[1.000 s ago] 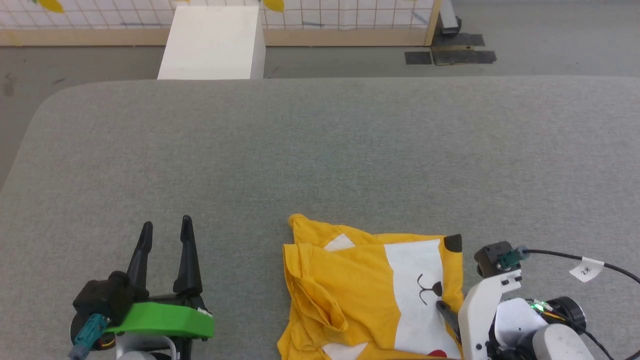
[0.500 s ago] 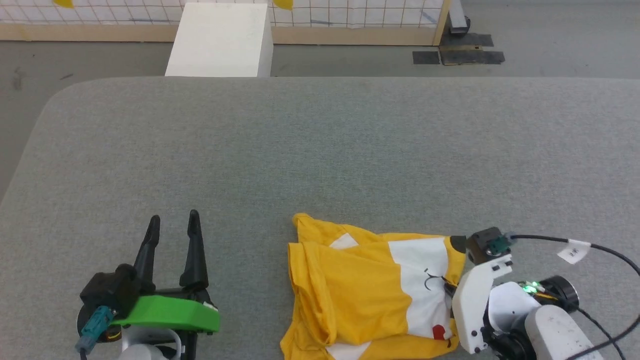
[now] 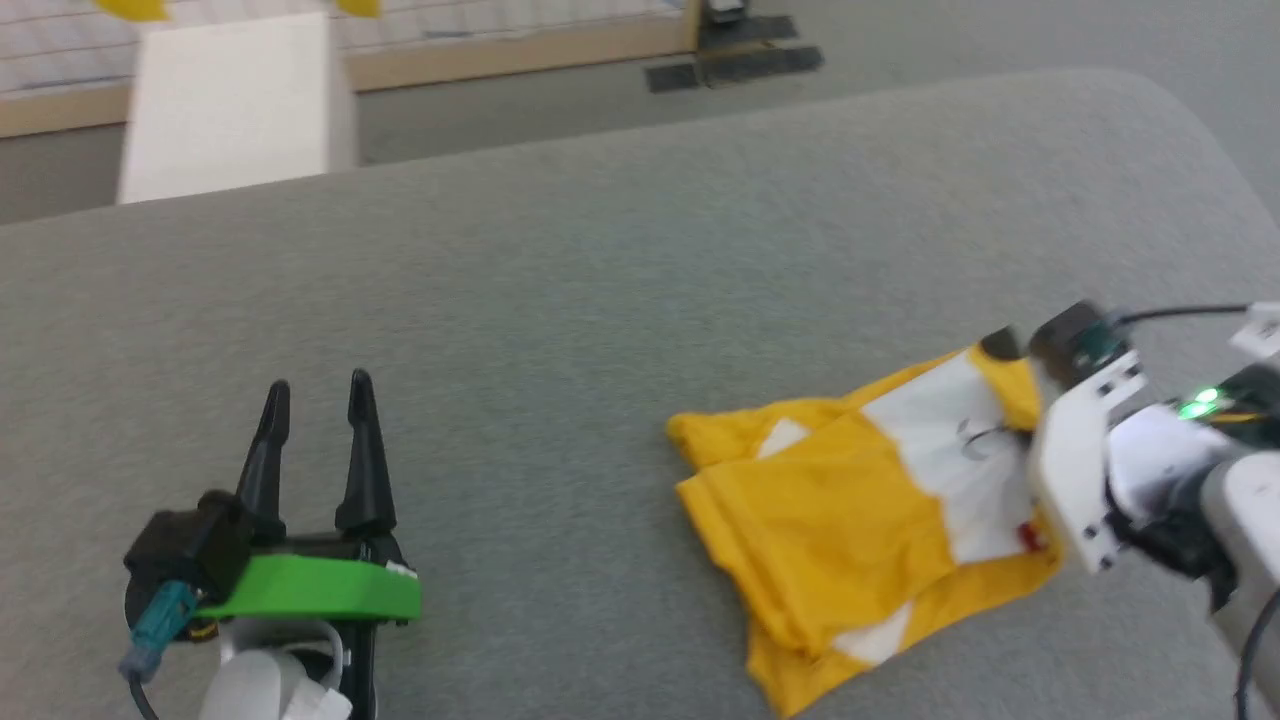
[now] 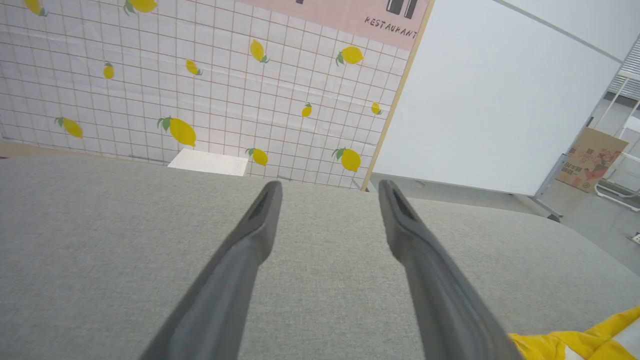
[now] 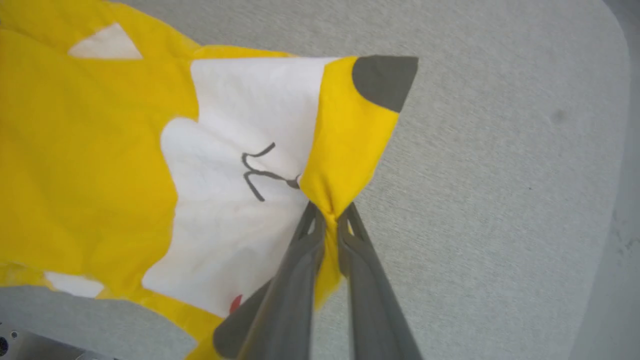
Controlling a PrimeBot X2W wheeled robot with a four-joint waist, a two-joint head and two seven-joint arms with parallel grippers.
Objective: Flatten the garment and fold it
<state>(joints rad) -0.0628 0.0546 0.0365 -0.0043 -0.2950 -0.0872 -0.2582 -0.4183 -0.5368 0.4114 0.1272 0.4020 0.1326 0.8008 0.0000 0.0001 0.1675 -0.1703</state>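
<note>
The left claw (image 3: 319, 382) stands wide open over the grey surface (image 3: 600, 280). At centre-right the garment (image 3: 830, 510) lies folded into a compact bundle. The right claw (image 5: 328, 216), open a second ago, now pinches its yellow edge beside the white print, so it can likely drag the folded garment aside.

The garment (image 3: 830, 500) is bright yellow with white patches, black lines and a dark spot.

Left of the right hand (image 5: 330, 216), the garment (image 5: 90, 150) runs off the wrist view's edge, and a finger covers part of a red dot (image 5: 235, 302). In the blurred head view that hand's fingers hide behind its white casing (image 3: 1075, 480).
</note>
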